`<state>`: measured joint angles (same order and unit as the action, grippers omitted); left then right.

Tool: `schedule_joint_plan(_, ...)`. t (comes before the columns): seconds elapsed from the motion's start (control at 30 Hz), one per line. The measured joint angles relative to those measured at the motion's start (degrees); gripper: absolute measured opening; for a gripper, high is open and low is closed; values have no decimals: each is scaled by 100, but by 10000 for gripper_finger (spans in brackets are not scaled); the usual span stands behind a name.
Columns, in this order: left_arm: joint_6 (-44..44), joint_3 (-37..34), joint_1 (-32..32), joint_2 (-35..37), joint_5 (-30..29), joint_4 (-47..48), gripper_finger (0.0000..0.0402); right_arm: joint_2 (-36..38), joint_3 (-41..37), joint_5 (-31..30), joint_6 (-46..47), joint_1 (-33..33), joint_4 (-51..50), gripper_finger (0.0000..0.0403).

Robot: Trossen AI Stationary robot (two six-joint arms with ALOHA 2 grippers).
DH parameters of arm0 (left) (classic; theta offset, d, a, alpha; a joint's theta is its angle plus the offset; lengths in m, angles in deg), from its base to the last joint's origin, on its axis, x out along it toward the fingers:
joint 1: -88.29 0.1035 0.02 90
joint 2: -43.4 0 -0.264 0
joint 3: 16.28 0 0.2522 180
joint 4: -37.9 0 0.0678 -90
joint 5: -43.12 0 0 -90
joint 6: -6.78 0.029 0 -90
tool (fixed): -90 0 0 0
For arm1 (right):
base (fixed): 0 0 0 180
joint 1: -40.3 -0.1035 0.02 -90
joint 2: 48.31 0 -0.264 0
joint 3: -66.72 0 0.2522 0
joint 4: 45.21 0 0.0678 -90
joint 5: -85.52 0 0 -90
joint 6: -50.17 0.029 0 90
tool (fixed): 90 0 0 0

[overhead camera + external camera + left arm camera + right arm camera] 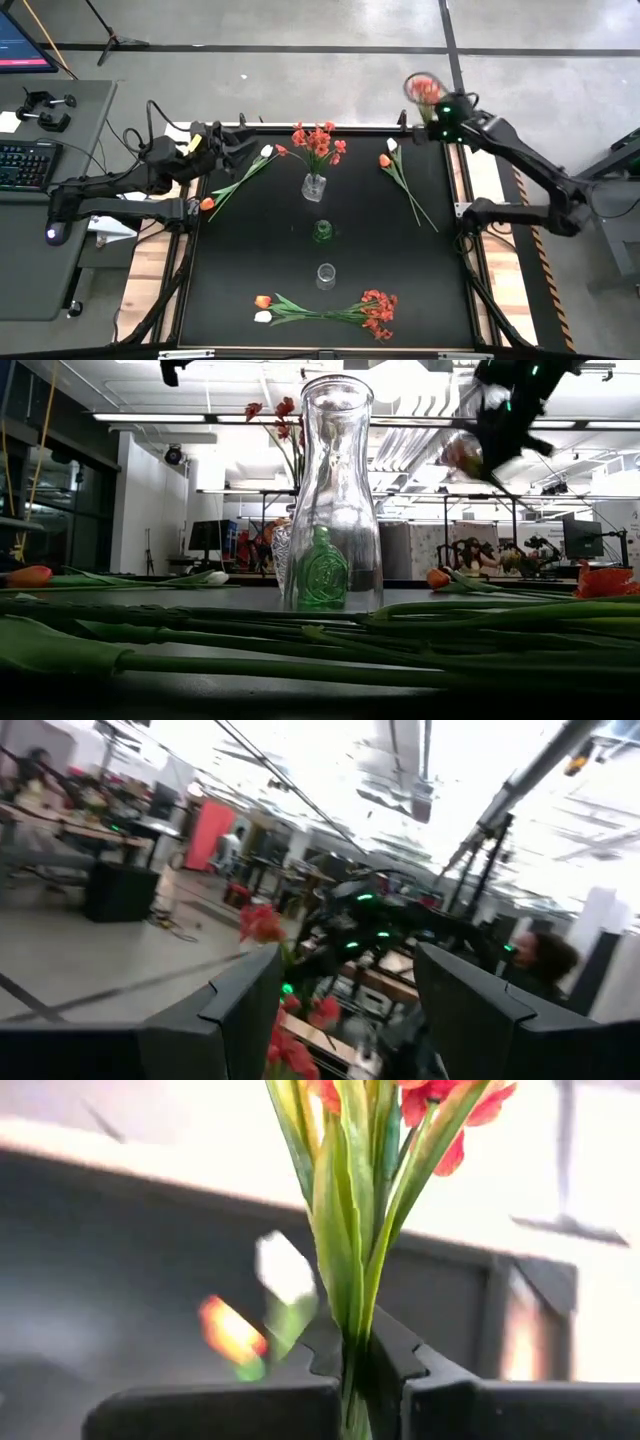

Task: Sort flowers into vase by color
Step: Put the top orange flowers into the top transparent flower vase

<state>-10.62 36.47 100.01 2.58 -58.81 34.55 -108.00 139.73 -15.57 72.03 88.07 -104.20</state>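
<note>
Two dark jointed arms (green status lights), black cabling, matte blocky links

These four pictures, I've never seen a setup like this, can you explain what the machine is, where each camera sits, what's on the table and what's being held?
It is a robot with two dark arms working over a black table. One camera looks straight down, one sits at table height, and one rides on each wrist.

On the table stand three vases in a row: a clear vase already holding red blossoms, a small green vase, and an empty clear vase. Loose orange and white tulips lie at both far corners, and a mixed bunch lies along the near edge.

The right gripper is shut on a red flower stem, lifted at the far right corner. The left gripper is open, empty, at the far left.
</note>
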Motion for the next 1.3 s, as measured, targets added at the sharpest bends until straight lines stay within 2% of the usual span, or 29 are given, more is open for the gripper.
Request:
schedule_joint_plan(0.1, 14, 0, 0, 2, -199, -111, 215, 420, -314, 703, 151, -368, 1636, 1)
schedule_joint_plan(0.2, 18, 0, 0, 0, -233, -114, 215, 689, -955, 1208, 456, -972, 3452, 1)
schedule_joint_plan(0.37, 153, 0, 0, 0, -249, -125, 215, 608, -2176, 1276, 1012, -2496, 6783, 0)
schedule_joint_plan(0.43, 161, 0, -2, 0, -376, -127, 215, 462, -2394, 1156, 803, -3142, 8017, 0)
schedule_joint_plan(0.5, 163, 0, 0, 2, -538, -127, 215, 290, -2401, 1108, 252, -3674, 8657, 0)
schedule_joint_plan(0.67, 194, 0, 2, 0, -697, -199, 215, -307, -1702, 1089, -1424, -4586, 8339, 0)
schedule_joint_plan(0.87, 163, 0, 2, 2, -614, -236, 215, -1418, -474, 868, -3221, -4663, 7239, 0)
schedule_joint_plan(0.93, 163, 0, 2, 4, -614, -238, 215, -1791, -155, 910, -3423, -4517, 7076, 0)
schedule_joint_plan(1.1, 159, -2, -18, 58, -610, -228, 215, -2638, 372, 1482, -3349, -4261, 7025, 0)
schedule_joint_plan(1.2, 159, -2, -35, 159, -607, -225, 215, -3016, 497, 1446, -3469, -4254, 7033, 0)
schedule_joint_plan(1.3, 141, -2, -37, 322, -601, -225, 215, -3311, 524, 1112, -3563, -4255, 7129, 0)
